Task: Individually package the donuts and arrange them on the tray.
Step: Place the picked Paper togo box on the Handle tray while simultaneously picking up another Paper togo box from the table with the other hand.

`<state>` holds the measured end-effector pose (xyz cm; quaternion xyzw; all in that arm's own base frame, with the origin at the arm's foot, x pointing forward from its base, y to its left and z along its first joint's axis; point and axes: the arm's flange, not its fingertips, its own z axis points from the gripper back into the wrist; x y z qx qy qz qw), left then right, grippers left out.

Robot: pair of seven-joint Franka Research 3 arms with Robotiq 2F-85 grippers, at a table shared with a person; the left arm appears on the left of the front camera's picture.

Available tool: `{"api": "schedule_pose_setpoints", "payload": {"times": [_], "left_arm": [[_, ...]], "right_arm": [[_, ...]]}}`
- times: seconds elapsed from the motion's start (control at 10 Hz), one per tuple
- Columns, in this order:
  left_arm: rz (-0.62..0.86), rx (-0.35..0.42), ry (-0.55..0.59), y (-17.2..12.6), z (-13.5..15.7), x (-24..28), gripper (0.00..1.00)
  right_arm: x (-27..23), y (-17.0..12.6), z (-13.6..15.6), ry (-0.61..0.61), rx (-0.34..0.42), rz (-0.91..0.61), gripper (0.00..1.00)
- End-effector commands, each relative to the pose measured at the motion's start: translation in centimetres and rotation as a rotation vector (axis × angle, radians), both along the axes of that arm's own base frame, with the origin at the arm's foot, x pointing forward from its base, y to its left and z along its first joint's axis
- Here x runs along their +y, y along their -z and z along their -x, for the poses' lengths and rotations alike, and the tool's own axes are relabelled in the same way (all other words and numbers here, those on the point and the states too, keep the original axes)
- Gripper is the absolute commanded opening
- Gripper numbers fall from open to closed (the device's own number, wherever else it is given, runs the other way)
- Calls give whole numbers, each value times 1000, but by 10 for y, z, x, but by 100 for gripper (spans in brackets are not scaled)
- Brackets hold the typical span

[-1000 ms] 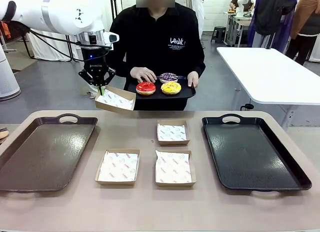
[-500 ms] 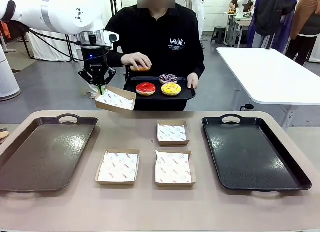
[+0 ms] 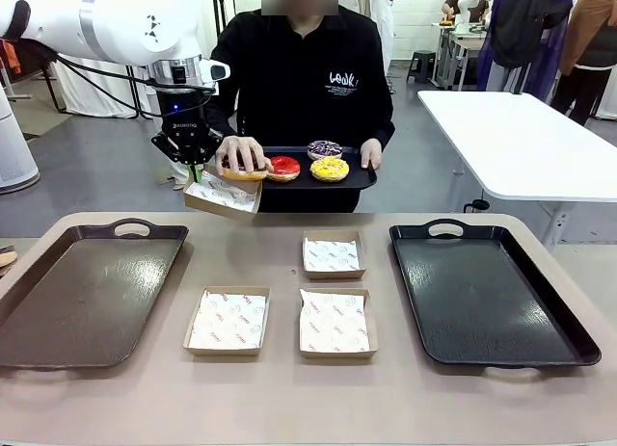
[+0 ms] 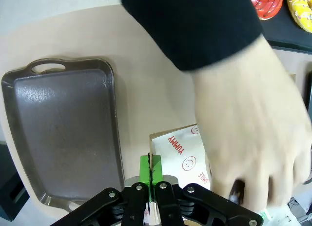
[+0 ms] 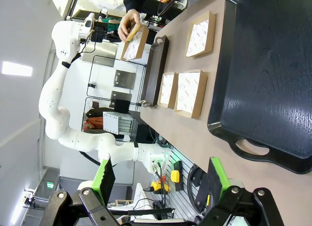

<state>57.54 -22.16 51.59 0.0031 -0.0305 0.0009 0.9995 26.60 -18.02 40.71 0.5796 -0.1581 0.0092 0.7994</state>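
Across the table, a person's small black plastic tray carries a glossy red ring donut, a purple sprinkled donut and a yellow donut. Just beside it, the left gripper is clamped on a paper-lined brown cardboard box. The person's hand holds a brown-iced donut over the box. The right gripper stands wide apart, holding nothing.

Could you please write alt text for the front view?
A person's hand holds a donut over a paper-lined box that the left claw holds by its edge. The person's other hand carries a small black tray with red, purple and yellow donuts. Three empty boxes lie on the table between a brown tray and a black tray.
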Motion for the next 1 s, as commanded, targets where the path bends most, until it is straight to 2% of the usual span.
{"api": "schedule_pose_setpoints", "payload": {"times": [0.0,0.9], "left_arm": [[-2,1,-1,-3,2,1,0],[-2,1,-1,-3,2,1,0]], "right_arm": [[0,-1,0,-1,-5,-12,100],[0,-1,0,-1,-5,-12,100]]}}
